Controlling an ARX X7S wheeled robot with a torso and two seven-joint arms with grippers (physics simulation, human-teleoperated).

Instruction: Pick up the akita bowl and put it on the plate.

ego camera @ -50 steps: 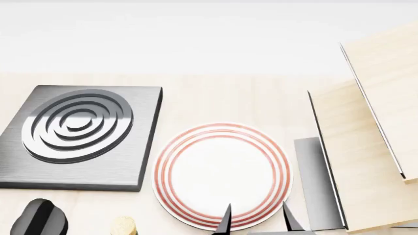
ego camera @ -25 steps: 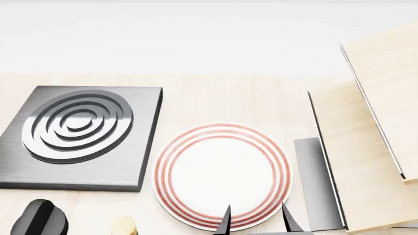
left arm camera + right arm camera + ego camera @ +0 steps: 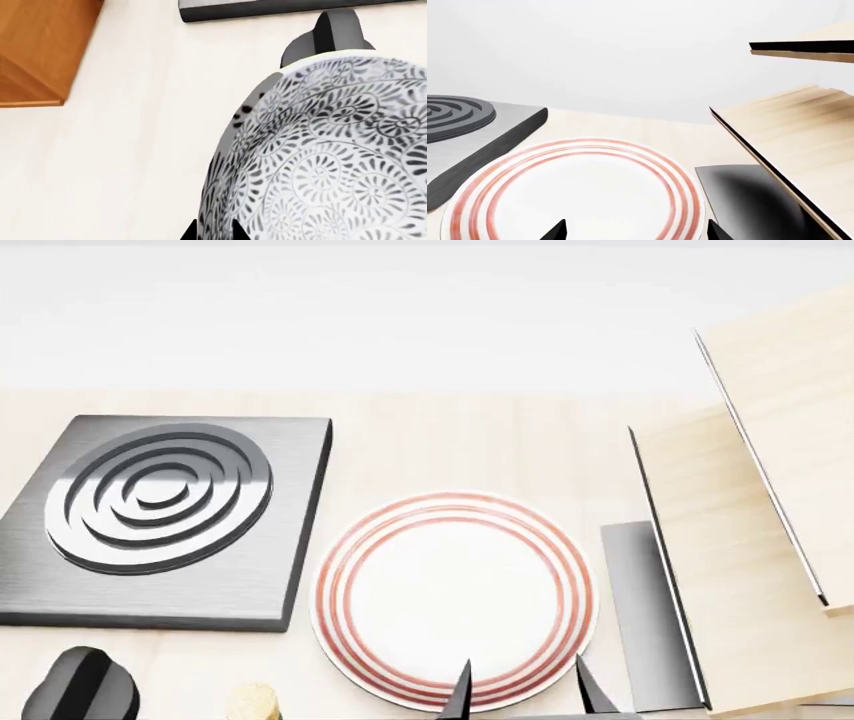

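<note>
Pale wood bench (image 3: 441,440) runs under everything, with a blank white wall behind.

The plate (image 3: 454,600) lies flat in the middle of my head view and holds nothing. The burner (image 3: 160,515) sits at its 9 o'clock, and slanted wood panels (image 3: 747,570) at its 3 o'clock.

The bowl (image 3: 333,165) does not show in the head view. Only my left wrist view catches it, close up, with a dark lump (image 3: 327,35) just past it. I judge it sits off towards 7 or 8 o'clock of the plate. No contents show on the patterned surface I can see.

My left tool (image 3: 212,234) shows only two dark tips at the bowl's edge. I cannot tell whether they are clenched on the rim or merely straddle it.

My right tool (image 3: 523,695) is released and empty, its tips spread over the plate's 6 o'clock rim.

What worries me:
- A pinch on one edge of a deep bowl is a poor hold, so it may tip or slide out once lifted.
- The path to the plate passes the burner's raised corner and the lump, and a low carry could clip either.
- My right tool is parked where the bowl must land, so the arms may collide unless it clears.
</note>
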